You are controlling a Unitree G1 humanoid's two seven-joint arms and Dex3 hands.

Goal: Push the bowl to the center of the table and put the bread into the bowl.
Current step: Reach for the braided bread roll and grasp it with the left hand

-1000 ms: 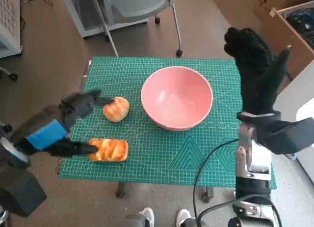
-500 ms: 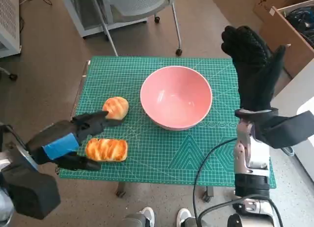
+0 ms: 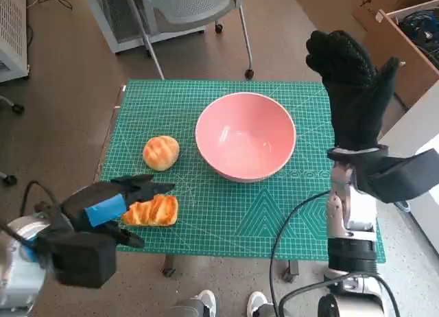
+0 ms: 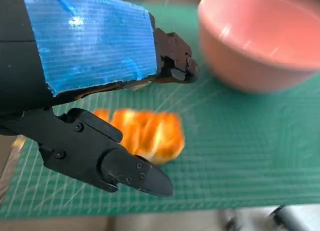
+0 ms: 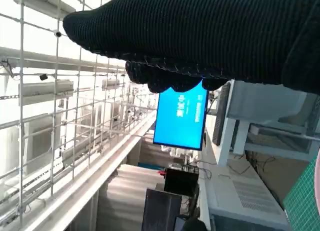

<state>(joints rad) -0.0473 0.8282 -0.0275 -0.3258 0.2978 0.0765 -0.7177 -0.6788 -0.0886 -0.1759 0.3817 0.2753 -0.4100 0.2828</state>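
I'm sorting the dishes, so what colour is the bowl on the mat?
Pink; the bowl shows best in the head view.

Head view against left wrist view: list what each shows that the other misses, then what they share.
Only the head view shows the round bun, the gloved right hand raised beside the table, the chair and the floor. Only the left wrist view gives a close look at the fingers spread on either side of the long bread, apparently without gripping it. Both show the left hand, the long bread, the pink bowl and the green mat.
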